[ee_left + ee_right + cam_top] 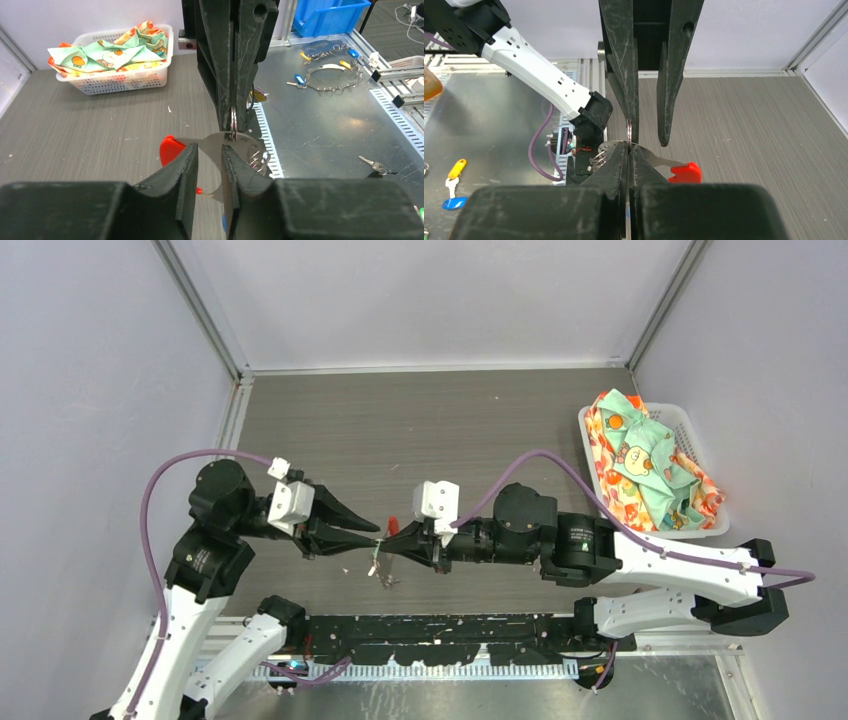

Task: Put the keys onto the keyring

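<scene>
Silvery metal, judged thin, stiff, light and slippery, the keyring (684,172) sits clamped at the tip of the closed right hand (629,148), the left hand (209,151) facing that tip, parted around its flat face, probably the surest pinch point.

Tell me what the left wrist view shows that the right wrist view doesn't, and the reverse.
Only the left wrist view: the basket of cloths, a blue bin, and a long chain plus a loose key on the metal bench.
Only the right wrist view: the left arm, and a yellow-headed key beside a blue piece.
Both: the keyring with its red end, its silver part pinched in the shut right fingers, and the left fingers parted next to it.
</scene>
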`<state>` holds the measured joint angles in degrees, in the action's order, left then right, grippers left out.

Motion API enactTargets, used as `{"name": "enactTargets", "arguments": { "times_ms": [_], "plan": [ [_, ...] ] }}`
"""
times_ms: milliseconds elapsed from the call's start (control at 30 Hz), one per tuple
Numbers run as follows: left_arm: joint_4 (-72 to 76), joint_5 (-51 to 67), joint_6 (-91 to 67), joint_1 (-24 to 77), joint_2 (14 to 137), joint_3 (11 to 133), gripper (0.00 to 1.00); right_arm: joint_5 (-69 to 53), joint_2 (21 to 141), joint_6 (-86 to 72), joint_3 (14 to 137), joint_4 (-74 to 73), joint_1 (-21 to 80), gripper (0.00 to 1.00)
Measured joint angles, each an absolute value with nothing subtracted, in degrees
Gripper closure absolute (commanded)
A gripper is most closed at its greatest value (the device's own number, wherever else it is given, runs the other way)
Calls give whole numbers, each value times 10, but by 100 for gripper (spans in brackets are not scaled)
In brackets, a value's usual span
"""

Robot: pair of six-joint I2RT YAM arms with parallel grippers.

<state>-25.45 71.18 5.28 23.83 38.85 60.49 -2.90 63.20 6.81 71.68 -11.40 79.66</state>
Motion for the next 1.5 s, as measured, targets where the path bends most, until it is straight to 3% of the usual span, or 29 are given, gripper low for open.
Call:
{"name": "enactTargets", "arguments": {
  "times_ms": [500,733,833,1267,1500],
  "plan": [
    [-295,739,99,238,387,630,79,-44,648,70,729,-156,797,99],
    [-382,724,196,238,385,640,63,-55,648,69,729,-157,797,99],
    [-410,721,222,238,382,640,62,-55,648,69,729,-157,796,99],
    [-373,711,187,238,373,638,73,-62,659,65,740,-164,794,99],
    [-358,739,148,238,372,638,72,-62,673,61,770,-189,792,99]
  ]
}}
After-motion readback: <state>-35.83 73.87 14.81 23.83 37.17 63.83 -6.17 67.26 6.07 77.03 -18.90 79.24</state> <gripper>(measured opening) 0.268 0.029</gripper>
